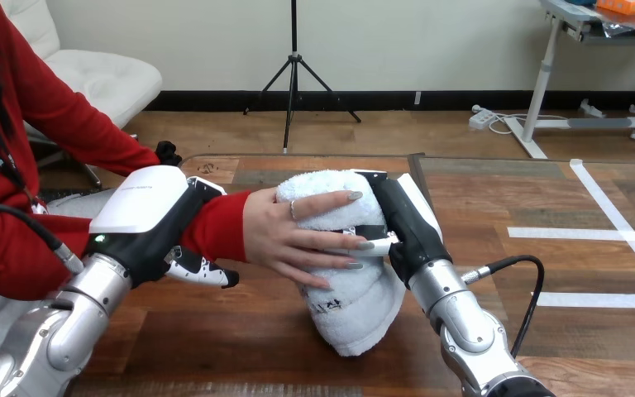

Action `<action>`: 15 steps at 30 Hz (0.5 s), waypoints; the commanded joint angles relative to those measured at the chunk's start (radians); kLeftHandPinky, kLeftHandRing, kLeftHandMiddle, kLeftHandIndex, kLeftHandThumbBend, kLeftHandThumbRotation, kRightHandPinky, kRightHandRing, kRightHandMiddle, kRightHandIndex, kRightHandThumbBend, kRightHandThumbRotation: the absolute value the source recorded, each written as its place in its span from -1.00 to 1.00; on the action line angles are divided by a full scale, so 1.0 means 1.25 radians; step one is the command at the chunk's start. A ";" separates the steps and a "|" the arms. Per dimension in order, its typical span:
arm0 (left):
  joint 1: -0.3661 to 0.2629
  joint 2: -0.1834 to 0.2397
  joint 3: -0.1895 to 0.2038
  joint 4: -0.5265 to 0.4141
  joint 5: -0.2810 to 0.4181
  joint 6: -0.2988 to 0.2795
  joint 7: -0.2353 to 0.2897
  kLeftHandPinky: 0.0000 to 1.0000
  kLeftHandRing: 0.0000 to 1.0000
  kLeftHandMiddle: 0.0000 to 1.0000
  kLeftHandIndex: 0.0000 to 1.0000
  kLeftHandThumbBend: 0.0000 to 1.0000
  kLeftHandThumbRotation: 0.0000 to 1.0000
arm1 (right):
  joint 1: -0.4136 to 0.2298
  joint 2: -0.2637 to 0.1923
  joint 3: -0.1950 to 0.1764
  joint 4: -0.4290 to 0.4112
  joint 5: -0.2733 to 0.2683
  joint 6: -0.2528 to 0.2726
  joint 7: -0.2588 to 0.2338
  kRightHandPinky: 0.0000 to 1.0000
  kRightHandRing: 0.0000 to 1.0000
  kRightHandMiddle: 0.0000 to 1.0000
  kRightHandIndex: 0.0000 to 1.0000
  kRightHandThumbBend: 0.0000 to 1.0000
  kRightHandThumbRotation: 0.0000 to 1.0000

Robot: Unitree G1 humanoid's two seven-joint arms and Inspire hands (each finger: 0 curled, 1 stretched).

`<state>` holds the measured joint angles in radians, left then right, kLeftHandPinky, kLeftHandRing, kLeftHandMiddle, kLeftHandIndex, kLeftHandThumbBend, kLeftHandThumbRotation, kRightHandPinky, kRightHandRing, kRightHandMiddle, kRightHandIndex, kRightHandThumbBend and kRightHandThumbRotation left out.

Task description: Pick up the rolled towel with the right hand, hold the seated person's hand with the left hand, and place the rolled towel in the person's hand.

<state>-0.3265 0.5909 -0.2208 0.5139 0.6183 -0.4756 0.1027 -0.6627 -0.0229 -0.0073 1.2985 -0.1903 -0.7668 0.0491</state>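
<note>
The white rolled towel (354, 308) stands tilted near the table's middle. My right hand (407, 225) is on its right side, with fingers curled round its top and the thumb pressed to its front. The person's hand (291, 238) lies spread over the towel's left side, fingers wrapped across it. My left hand (150, 213) grips the red sleeve at the person's wrist (219, 223): its fingers reach over the top and its thumb curls beneath.
The wooden table (231, 339) runs to a far edge just behind the towel. White tape lines (620, 223) cross the table's right part. The person's sleeved arm comes in from the left.
</note>
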 commanded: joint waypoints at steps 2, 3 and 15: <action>-0.092 -0.032 -0.007 -0.015 -0.007 -0.058 0.031 -0.43 -0.33 -0.21 -0.19 0.65 -1.00 | -0.126 0.045 -0.008 -0.045 0.028 -0.035 0.003 -0.91 -0.83 -0.75 -0.80 0.10 -1.00; -0.091 -0.032 -0.007 -0.016 -0.008 -0.058 0.030 -0.43 -0.33 -0.21 -0.19 0.65 -1.00 | -0.126 0.045 -0.007 -0.045 0.026 -0.034 0.001 -0.91 -0.83 -0.75 -0.80 0.10 -1.00; -0.088 -0.031 -0.005 -0.027 -0.007 -0.051 0.026 -0.44 -0.33 -0.21 -0.19 0.67 -1.00 | -0.130 0.042 -0.010 -0.044 0.031 -0.025 0.012 -0.90 -0.82 -0.74 -0.79 0.11 -1.00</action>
<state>-0.3267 0.5852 -0.2208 0.5203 0.6196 -0.4789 0.1117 -0.6627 -0.0225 -0.0097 1.2985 -0.1896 -0.7667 0.0498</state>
